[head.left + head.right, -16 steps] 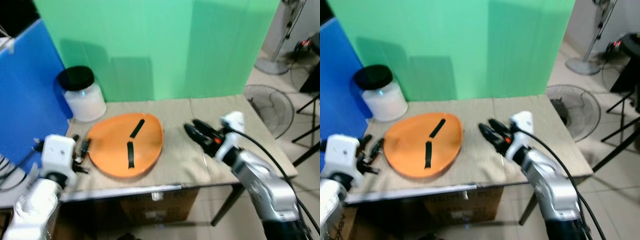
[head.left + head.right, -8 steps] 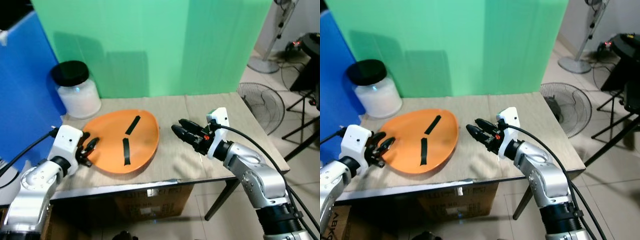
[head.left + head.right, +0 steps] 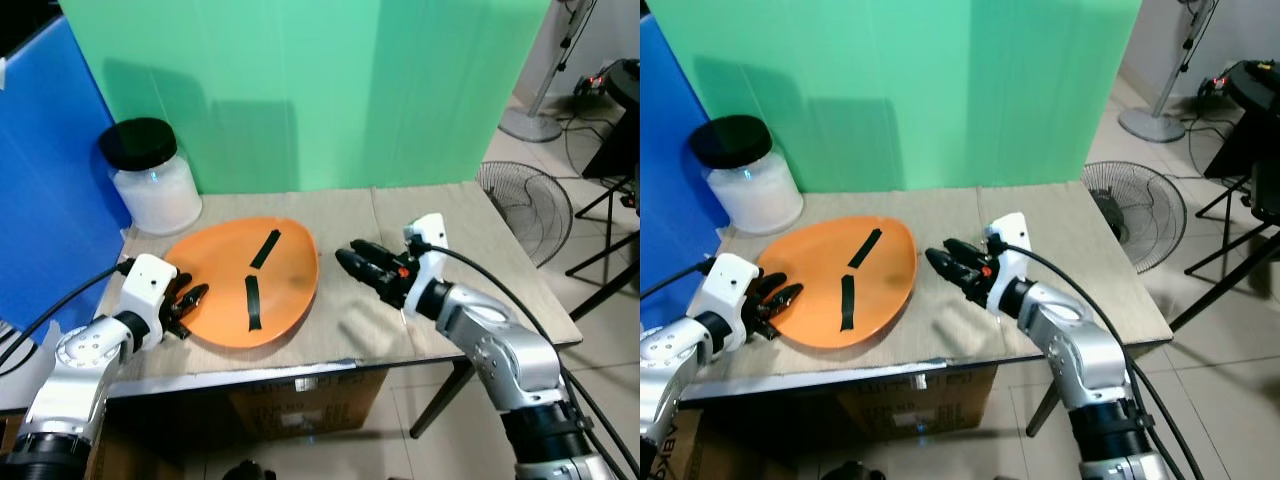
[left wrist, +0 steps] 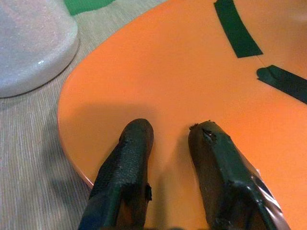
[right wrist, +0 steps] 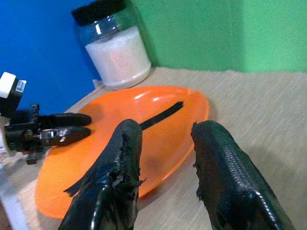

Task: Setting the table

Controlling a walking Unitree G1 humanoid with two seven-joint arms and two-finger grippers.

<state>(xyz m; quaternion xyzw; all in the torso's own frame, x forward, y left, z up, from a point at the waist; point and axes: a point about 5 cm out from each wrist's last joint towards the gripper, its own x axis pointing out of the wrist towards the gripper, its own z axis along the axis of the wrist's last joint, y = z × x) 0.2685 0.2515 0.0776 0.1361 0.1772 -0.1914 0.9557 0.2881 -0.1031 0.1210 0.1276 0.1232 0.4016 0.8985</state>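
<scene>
Where the table runs past my left arm, its near corner is hidden, and its front edge cuts off the cardboard box stowed beneath. A green screen stands behind the table and a blue panel rises on my left, cut by the frame's edge. On the floor to my right a fan lies partly hidden behind the table's end.

The plate, orange and egg-shaped, lies flat on the table's left half, with two black strips stuck on it. Behind it, near the blue panel, stands a jar with a black lid, holding something white; I cannot tell what.

My left gripper rests over the plate's near-left rim. From the head its fingers blur together, but my left wrist view shows them apart, both lying above the orange surface, the rim just under them. Whether they touch the plate I cannot tell.

My right gripper hangs just beside the plate's right edge, pointing toward it, fingers apart and holding nothing. My right wrist view looks between those fingers across the whole plate to the left gripper on its far rim and the jar beyond.
</scene>
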